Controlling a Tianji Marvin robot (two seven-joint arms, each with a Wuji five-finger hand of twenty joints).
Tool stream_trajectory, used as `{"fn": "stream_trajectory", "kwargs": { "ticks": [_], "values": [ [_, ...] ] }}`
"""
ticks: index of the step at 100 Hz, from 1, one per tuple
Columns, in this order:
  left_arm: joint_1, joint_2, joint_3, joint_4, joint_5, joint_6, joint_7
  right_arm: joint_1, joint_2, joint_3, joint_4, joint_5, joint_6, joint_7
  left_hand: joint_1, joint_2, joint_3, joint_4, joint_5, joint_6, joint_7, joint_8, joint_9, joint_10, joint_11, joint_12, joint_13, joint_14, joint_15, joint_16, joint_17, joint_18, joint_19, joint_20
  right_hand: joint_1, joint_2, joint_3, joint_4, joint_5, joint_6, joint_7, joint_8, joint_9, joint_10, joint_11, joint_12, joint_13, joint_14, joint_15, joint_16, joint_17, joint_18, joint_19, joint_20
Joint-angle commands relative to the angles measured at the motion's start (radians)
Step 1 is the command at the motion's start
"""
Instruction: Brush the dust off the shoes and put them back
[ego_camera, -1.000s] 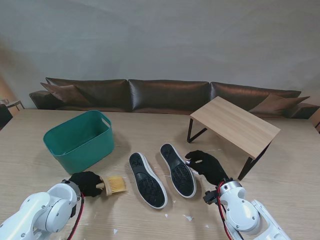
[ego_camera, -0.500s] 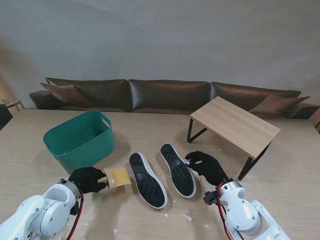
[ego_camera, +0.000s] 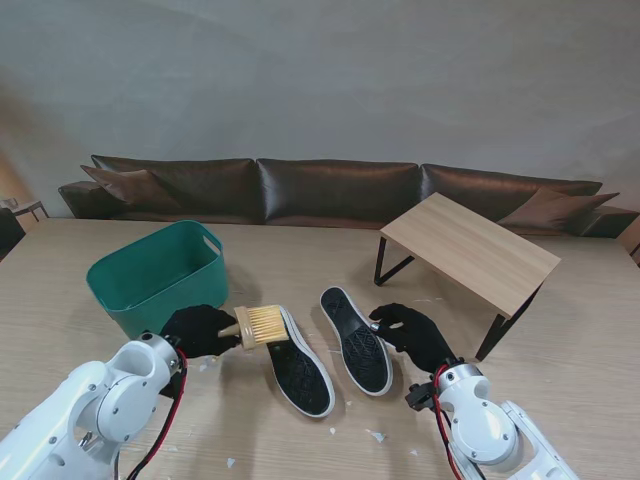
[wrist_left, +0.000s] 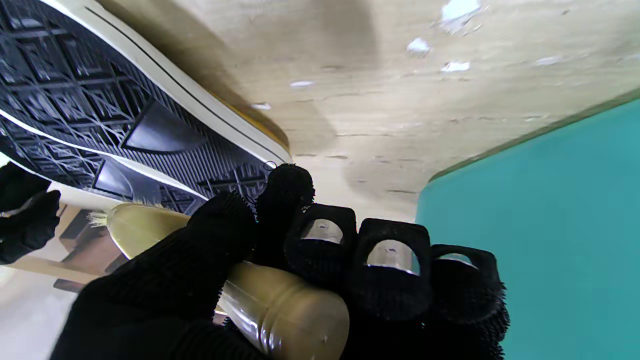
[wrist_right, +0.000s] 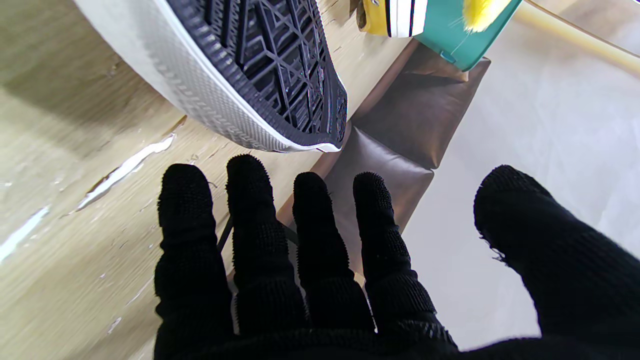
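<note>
- Past the left hand (ego_camera: 198, 329): its fingers (wrist_left: 320, 239) are curled tight round the handle of the brush (ego_camera: 262, 326); the bristle head lies over the far end of the left shoe (ego_camera: 292, 361), hiding that end in the stand view.
- Contact between bristles and sole cannot be told; the left wrist view shows the handle and, past the thumb, the brush head with only some bristle tips.
- Left shoe: sole up on the bench (ego_camera: 560, 340), just beside the fingertips.
- Right shoe (ego_camera: 355, 340): sole up, its far end just ahead of the right hand (ego_camera: 412, 335).
- Right hand fingers (wrist_right: 250, 220): straight, side by side, thumb held apart, nothing in them; whether they touch the shoe is unclear.
- Green basket (ego_camera: 160, 280): close beside the left hand, its interior empty.
- White flecks (ego_camera: 377, 436) on the bench: too small to make out.
</note>
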Motion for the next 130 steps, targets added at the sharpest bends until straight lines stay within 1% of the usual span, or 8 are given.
{"fn": "stream_trajectory", "kwargs": {
  "ticks": [1,26,43,66,98,130],
  "values": [
    [-0.022,-0.013,0.011,0.024,-0.013,-0.003,-0.013,-0.002,-0.004,-0.004,0.002,0.001,-0.002,0.01,0.045,0.036,0.008,-0.031,0.006,0.01,0.02,0.006,0.051,-0.001,0.026,0.003,0.054,0.079,0.082,-0.002,0.004,0.006,0.043,-0.014,0.006,0.02,0.001,0.022,-0.028,0.002,0.013,-0.01,-0.018,0.015,0.016,-0.012,0.013,0.006,0.011,0.009,-0.226,0.004,0.035,-0.014],
    [-0.103,-0.02,0.09,0.128,-0.079,0.014,0.018,0.0,-0.005,-0.004,0.004,0.003,0.001,0.011,0.054,0.036,-0.003,-0.026,0.009,0.02,0.013,0.005,0.052,0.008,0.013,0.004,0.054,0.086,0.073,-0.002,-0.004,0.012,0.036,-0.008,0.008,0.021,0.001,0.022,-0.028,0.003,0.014,-0.01,-0.017,0.015,0.016,-0.013,0.013,0.005,0.012,0.009,-0.226,0.004,0.037,-0.015],
    [-0.118,-0.019,0.114,0.154,-0.095,0.034,0.012,0.001,-0.005,-0.005,0.006,0.005,0.001,0.01,0.058,0.036,-0.006,-0.022,0.011,0.025,0.009,0.003,0.052,0.013,0.009,0.005,0.054,0.09,0.069,-0.001,-0.005,0.016,0.034,-0.004,0.007,0.022,0.001,0.022,-0.028,0.003,0.014,-0.011,-0.017,0.016,0.016,-0.013,0.012,0.006,0.011,0.009,-0.226,0.005,0.037,-0.016],
    [-0.084,-0.019,0.1,0.125,-0.083,0.056,0.008,0.001,-0.005,-0.005,0.007,0.008,0.001,0.015,0.063,0.035,-0.011,-0.018,0.014,0.029,0.002,0.001,0.053,0.019,0.006,0.007,0.053,0.098,0.066,0.002,-0.005,0.023,0.031,0.001,0.007,0.025,0.001,0.022,-0.027,0.002,0.013,-0.012,-0.017,0.015,0.015,-0.013,0.013,0.007,0.012,0.009,-0.228,0.004,0.038,-0.017],
    [-0.047,-0.014,0.087,0.083,-0.066,0.085,-0.026,0.001,-0.004,-0.005,0.008,0.013,0.003,0.02,0.068,0.035,-0.02,-0.013,0.016,0.034,-0.005,0.0,0.054,0.019,0.001,0.007,0.053,0.102,0.063,0.005,-0.005,0.023,0.029,0.006,0.007,0.025,-0.001,0.022,-0.026,0.002,0.013,-0.012,-0.017,0.017,0.015,-0.013,0.013,0.006,0.012,0.009,-0.228,0.004,0.038,-0.019],
    [0.008,-0.006,0.056,0.015,-0.029,0.124,-0.089,0.001,-0.004,-0.005,0.009,0.016,0.002,0.022,0.072,0.038,-0.025,-0.008,0.02,0.042,-0.013,0.0,0.055,0.022,0.001,0.006,0.054,0.1,0.067,0.007,-0.003,0.026,0.029,0.01,0.008,0.027,-0.004,0.022,-0.026,0.003,0.012,-0.013,-0.02,0.018,0.015,-0.013,0.011,0.008,0.011,0.008,-0.229,0.003,0.038,-0.02]
  ]
}}
